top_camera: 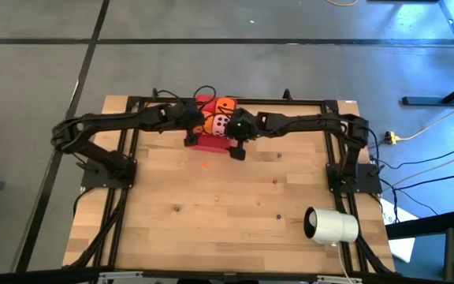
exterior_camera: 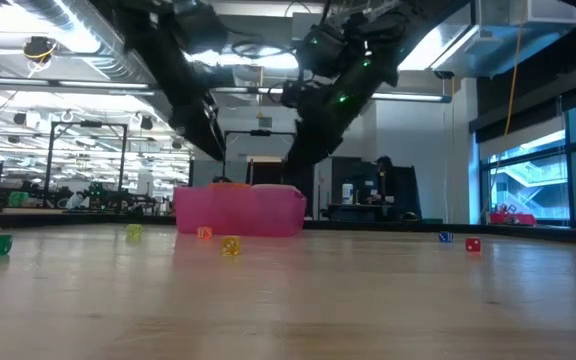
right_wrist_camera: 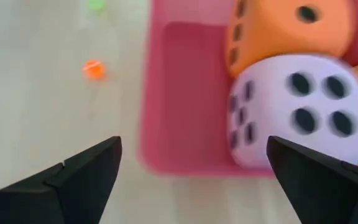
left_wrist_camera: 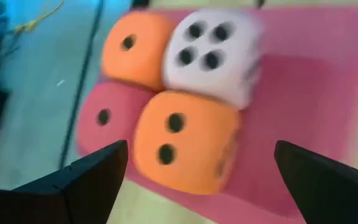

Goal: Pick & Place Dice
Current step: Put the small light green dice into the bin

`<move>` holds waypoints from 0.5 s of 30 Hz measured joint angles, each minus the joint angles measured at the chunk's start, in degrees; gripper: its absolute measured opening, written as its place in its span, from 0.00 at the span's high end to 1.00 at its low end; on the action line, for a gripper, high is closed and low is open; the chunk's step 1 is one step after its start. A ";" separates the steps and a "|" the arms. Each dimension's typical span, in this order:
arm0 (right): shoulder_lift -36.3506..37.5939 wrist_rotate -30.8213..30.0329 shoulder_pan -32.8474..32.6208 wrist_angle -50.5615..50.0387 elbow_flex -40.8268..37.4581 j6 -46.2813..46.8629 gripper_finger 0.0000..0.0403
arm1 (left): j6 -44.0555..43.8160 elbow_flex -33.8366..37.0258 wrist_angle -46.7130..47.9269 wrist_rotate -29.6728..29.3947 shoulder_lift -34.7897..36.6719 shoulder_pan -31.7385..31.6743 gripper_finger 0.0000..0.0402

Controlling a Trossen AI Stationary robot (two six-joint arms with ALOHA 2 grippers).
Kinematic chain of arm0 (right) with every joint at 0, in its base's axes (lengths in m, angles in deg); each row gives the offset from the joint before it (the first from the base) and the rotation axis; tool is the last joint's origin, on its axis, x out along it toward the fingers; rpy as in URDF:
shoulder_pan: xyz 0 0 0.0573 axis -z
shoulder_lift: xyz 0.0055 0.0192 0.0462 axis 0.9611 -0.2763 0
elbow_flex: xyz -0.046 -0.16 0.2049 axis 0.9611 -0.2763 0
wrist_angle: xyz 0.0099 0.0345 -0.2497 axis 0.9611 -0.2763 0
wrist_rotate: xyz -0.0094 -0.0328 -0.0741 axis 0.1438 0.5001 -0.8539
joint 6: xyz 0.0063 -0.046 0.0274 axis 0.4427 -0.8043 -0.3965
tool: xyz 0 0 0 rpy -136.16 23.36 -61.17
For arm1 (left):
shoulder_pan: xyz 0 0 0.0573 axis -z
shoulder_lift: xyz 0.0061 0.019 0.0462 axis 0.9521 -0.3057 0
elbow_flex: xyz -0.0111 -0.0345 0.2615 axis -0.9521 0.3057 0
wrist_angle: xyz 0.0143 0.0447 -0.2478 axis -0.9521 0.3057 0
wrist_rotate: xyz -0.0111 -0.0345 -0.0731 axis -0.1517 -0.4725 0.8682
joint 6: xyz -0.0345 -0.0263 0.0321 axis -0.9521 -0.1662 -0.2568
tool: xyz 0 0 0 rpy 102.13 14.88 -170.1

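Four dice sit packed together in the pink tray (top_camera: 211,143) at the far middle of the counter (top_camera: 211,213): an orange die (left_wrist_camera: 182,140) beside the red die (left_wrist_camera: 107,118), with a second orange die (left_wrist_camera: 135,50) and the pale pink die (left_wrist_camera: 213,53) in front of them. The left gripper (left_wrist_camera: 197,174) hovers over this cluster with its jaws released and holding nothing, while the right gripper (right_wrist_camera: 194,171) hangs over the tray's edge next to the pale pink die, jaws likewise spread and empty. A white cylinder (top_camera: 331,226) lies well apart at the counter's near right corner
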 joint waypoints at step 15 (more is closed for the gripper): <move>14.58 1.44 -4.20 -10.27 -7.70 -0.64 0.01 | -16.82 16.17 1.52 13.72 19.08 5.55 0.00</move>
